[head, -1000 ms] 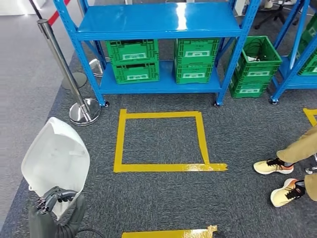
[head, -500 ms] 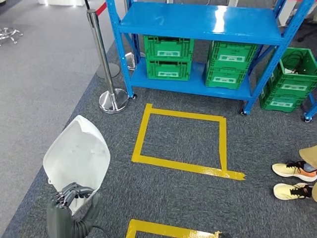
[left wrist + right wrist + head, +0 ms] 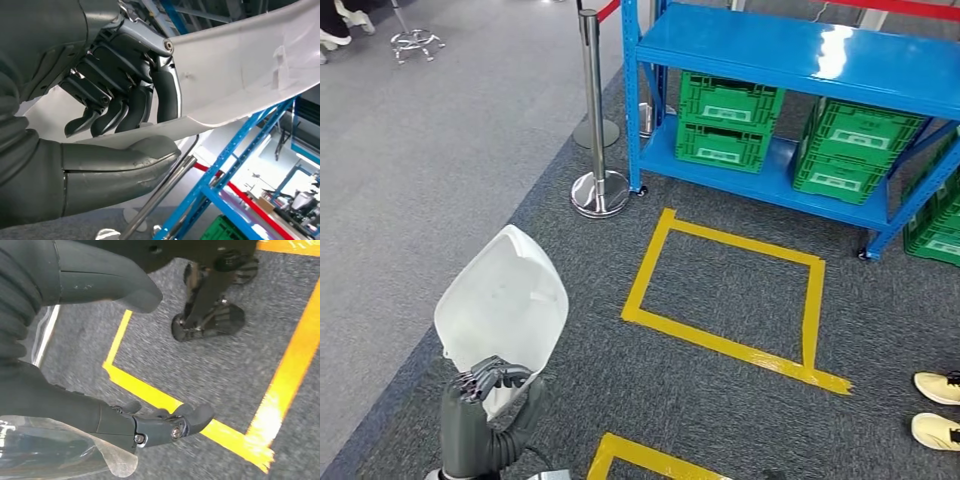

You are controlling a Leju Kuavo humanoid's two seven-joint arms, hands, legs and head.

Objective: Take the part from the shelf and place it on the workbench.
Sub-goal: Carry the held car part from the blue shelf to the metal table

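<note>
Left hand (image 3: pixel 482 410) low in the head view, raised over dark grey carpet (image 3: pixel 727 400). Its fingers (image 3: pixel 124 100) curl over the edge of a white shell-shaped part (image 3: pixel 501 310), thumb pressed beneath; the part is grasped and carried in the air, tilted, well apart from the blue shelf (image 3: pixel 803 60).

Right hand (image 3: pixel 166 425) hangs above the carpet, fingers loosely extended and apart, nothing in them.

On the shelf's lower board: green crates (image 3: pixel 727 120), side by side. A chrome stanchion (image 3: pixel 598 120) stands just beside the shelf's corner post. Yellow tape rectangle (image 3: pixel 727 300) on the carpet before the shelf. A person's pale yellow shoes (image 3: pixel 939 405) at the right edge.
</note>
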